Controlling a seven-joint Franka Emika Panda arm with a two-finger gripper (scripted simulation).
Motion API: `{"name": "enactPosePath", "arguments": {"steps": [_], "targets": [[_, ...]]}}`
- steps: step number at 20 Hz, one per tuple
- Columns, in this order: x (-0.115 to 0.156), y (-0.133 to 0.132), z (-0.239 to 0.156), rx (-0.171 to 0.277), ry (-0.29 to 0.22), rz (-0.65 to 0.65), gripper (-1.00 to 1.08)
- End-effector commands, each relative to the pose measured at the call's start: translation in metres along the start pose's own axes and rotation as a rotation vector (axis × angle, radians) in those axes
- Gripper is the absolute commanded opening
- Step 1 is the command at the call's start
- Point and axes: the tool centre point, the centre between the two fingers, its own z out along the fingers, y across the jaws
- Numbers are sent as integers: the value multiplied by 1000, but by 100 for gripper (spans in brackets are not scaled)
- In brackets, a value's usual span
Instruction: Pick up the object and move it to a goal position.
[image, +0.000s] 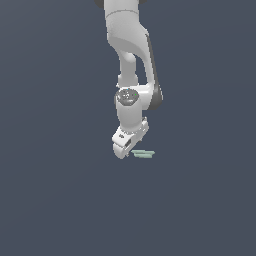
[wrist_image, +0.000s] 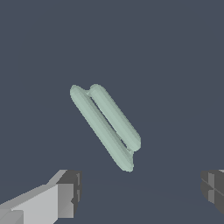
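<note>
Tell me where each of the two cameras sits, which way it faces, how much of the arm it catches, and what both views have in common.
Exterior view: off the arm, looking at the scene from a distance; its exact position cannot be told. It shows the white arm reaching down, the gripper low beside the pale green bar.
Wrist view: on the wrist, looking past the gripper at the floor; only the two fingertips show, spread apart, nothing between them.
Shared: both show the bar lying flat, ungrasped, and the gripper.

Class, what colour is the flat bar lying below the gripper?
Pale grey-green; the bar shows best in the wrist view.
</note>
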Motion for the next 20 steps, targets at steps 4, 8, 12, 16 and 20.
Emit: {"name": "enactPosePath", "arguments": {"steps": [4, 8, 12, 16, 20], "targets": [[5, -8, 12, 4, 38, -154, 108], [10, -14, 19, 3, 68, -264, 108], [15, -21, 24, -1, 101, -373, 108], [20, -27, 29, -9, 135, -475, 108], [25, -31, 31, -18, 163, -556, 108]]}}
